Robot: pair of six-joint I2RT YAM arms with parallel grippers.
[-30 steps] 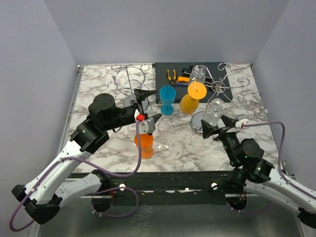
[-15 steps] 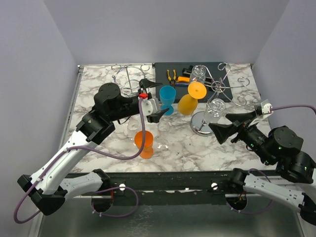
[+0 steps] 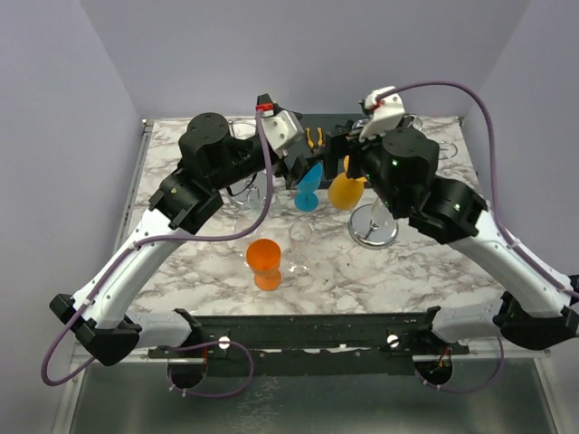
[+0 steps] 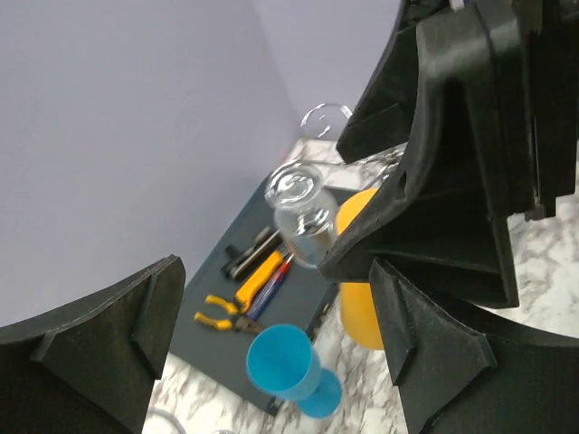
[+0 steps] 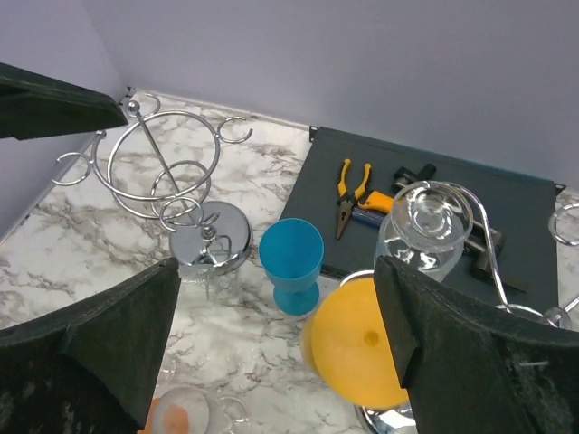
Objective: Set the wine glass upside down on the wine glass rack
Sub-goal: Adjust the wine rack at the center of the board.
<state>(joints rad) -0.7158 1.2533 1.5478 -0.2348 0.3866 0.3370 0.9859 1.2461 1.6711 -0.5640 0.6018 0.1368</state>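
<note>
Above the far tabletop [image 3: 362, 271], left end effector [image 4: 271, 316] and right end effector [image 5: 280, 334] hang close together, empty. Grab wine glass [image 3: 298, 237] by stem, invert, then rack [image 5: 213, 244].

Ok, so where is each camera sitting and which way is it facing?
Top external: above and behind the bases, looking down on the marble table; the left arm and right arm show whole.
Left wrist: on the left arm, looking toward the back wall; the open left gripper frames the bottom, with the right arm close on the right.
Right wrist: looking down at the table's back; the open right gripper frames the bottom.
Shared: both wrist views hold the blue cup, pliers and clear glass.
</note>
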